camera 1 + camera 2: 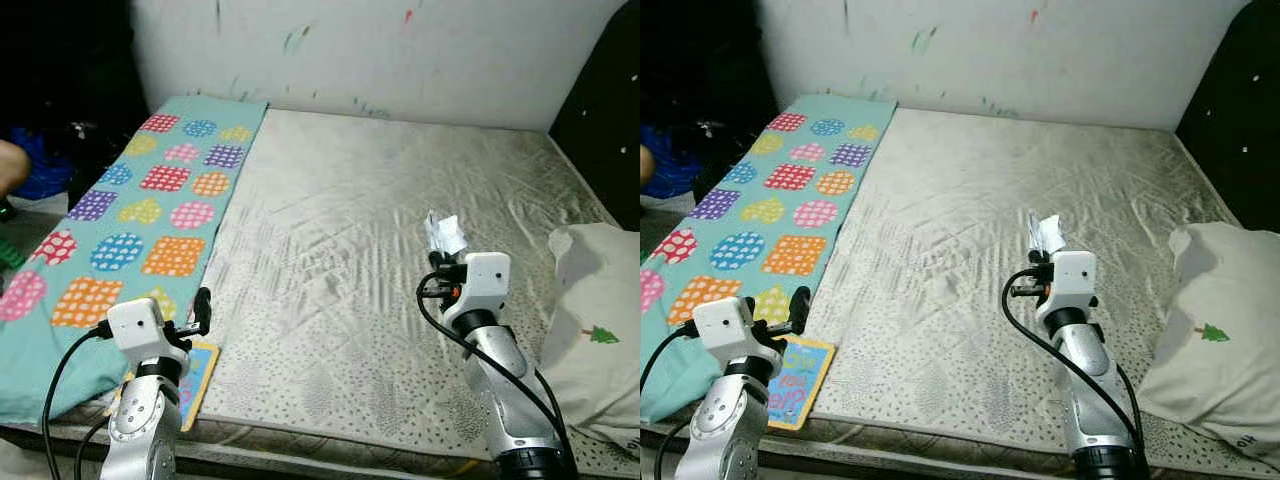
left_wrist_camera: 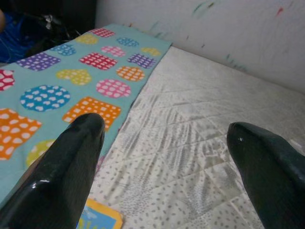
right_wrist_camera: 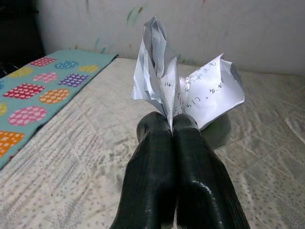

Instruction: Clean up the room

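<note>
Paper [image 3: 190, 90], crumpled and white with handwriting on it, pinched between the pressed-together fingers [image 3: 157, 162] of the right pincer [image 3: 172, 125]. Held up off the bed [image 1: 380, 190], over the middle-right part of the mattress, with the sheet standing above the fingertips like a small fan. Right pincer on its silver arm [image 1: 505, 390] reaching in from the near right edge.

Left pincer [image 2: 167, 138] spread wide, gripping nothing, poised at the near left corner of the bed. Black fingers [image 2: 71, 162] well apart, with the mattress showing between them. Just beside and below that pincer, a picture book [image 1: 800, 381] with a yellow-edged blue cover lying flat at the near edge, touching the teal blanket [image 1: 150, 210].

Blanket stretched along the left side of the bed from near edge to far wall, patterned with dotted squares, circles and hearts in orange, pink, purple, blue and yellow. Mattress cover pale beige, quilted and wrinkled, speckled with small grey marks toward the near side.

White pillow [image 1: 600, 330] at the right edge, printed with a small green tree. Far wall [image 1: 400, 50] white, flecked with streaks of green and red. Dark headboard [image 1: 605, 110] at the far right corner. Dim, cluttered area to the far left past the blanket, too dark to make out.
</note>
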`<state>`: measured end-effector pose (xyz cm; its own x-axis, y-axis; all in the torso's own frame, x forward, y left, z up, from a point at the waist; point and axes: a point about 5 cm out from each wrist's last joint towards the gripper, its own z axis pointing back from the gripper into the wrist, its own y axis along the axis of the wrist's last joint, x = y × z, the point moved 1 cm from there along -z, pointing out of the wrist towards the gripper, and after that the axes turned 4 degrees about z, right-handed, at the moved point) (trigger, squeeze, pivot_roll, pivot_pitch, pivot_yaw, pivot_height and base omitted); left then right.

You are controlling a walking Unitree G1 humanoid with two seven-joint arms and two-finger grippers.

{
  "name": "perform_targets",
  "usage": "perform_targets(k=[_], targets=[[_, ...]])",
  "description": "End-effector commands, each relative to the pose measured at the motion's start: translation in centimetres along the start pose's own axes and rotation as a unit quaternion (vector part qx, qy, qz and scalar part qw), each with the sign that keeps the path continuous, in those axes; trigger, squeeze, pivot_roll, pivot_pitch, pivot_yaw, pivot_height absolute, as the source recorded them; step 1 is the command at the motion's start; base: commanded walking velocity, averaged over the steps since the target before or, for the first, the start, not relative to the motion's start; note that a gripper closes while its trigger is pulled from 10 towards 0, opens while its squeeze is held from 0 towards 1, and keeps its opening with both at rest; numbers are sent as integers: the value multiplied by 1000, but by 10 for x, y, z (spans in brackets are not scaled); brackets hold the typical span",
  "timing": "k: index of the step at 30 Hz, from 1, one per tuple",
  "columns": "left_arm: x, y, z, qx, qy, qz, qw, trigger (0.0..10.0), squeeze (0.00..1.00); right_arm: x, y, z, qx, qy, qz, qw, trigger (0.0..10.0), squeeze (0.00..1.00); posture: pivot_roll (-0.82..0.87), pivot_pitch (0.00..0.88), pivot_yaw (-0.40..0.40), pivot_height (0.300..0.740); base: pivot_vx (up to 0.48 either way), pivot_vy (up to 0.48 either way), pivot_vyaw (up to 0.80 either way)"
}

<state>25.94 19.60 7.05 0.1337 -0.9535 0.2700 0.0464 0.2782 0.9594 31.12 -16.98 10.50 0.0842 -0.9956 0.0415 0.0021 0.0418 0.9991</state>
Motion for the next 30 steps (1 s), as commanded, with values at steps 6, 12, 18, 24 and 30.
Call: perform_targets(k=[6, 12, 18, 24, 30], targets=[[2, 3, -2, 0, -7, -2, 1000, 10000, 0, -2, 5, -2, 7, 3, 2, 1000, 10000, 0, -151, 0, -22, 740, 0, 416, 0], [1, 3, -3, 1, -5, -4, 1000, 10000, 0, -4, 7, -5, 10, 8, 5, 1000, 10000, 0, -148, 0, -24, 740, 0, 447, 0], [2, 4, -3, 2, -5, -5, 1000, 10000, 0, -4, 6, -5, 9, 10, 7, 1000, 10000, 0, -148, 0, -24, 740, 0, 451, 0], [2, 4, -4, 3, -6, -5, 1000, 10000, 0, -5, 6, -5, 10, 13, 3, 1000, 10000, 0, -148, 0, -24, 740, 0, 460, 0], [3, 5, -4, 5, -6, -5, 1000, 10000, 0, -5, 6, -5, 9, 15, 7, 1000, 10000, 0, -149, 0, -24, 740, 0, 0, 0]])
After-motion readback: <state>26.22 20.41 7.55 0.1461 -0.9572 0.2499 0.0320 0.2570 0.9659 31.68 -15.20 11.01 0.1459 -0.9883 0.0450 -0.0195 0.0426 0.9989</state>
